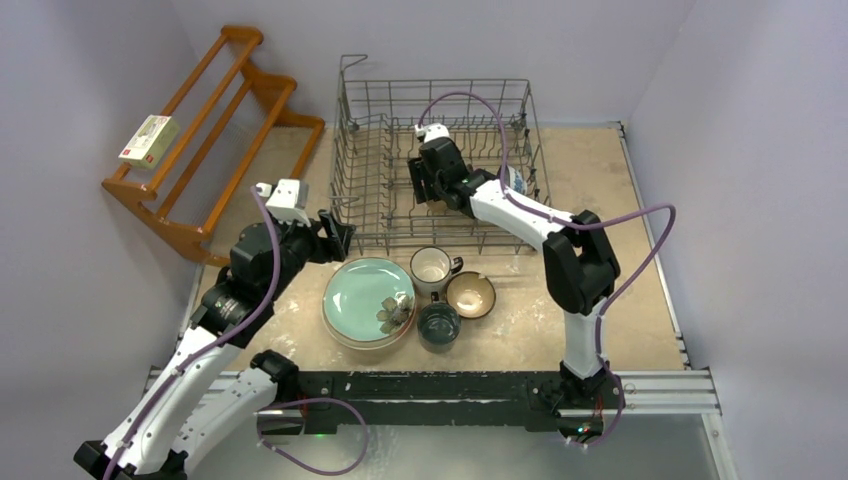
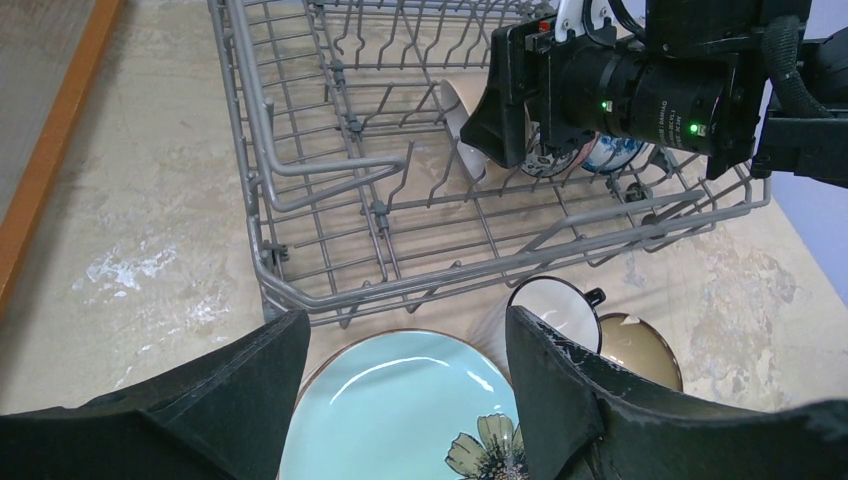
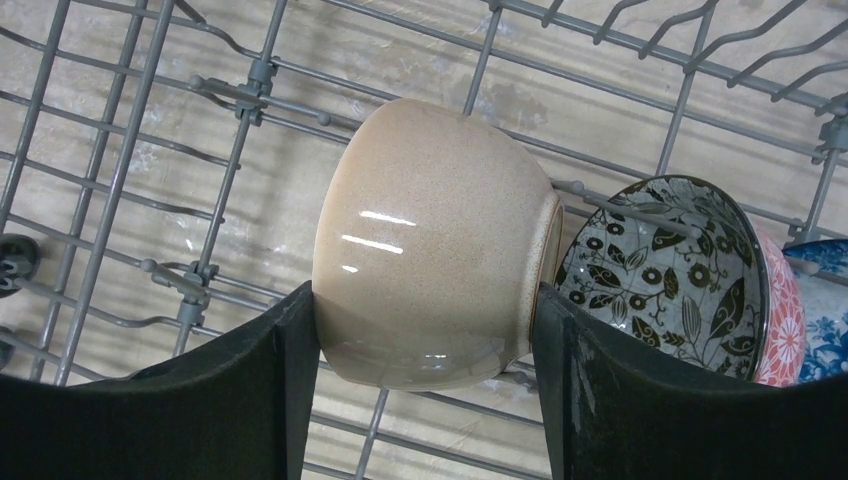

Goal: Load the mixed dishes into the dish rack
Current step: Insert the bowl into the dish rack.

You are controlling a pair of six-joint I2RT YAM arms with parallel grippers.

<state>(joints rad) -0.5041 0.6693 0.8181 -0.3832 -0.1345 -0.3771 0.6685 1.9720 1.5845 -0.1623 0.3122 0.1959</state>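
The grey wire dish rack (image 1: 360,170) stands at the back of the table. Inside it my right gripper (image 3: 425,330) is shut on a beige bowl (image 3: 430,240) lying on its side, one finger at its foot and the other at its rim. This bowl leans on a black-and-white patterned bowl (image 3: 670,265). My left gripper (image 2: 405,345) hangs open and empty over the far edge of the mint green plate (image 2: 400,400), just in front of the rack. To the right of the plate are a white mug (image 1: 431,267), a dark teal mug (image 1: 438,325) and a second beige bowl (image 1: 470,295).
A blue bowl stands behind the patterned bowl. A wooden slatted shelf (image 1: 210,130) carrying a small box (image 1: 150,140) leans at the back left. The green plate lies on top of another plate.
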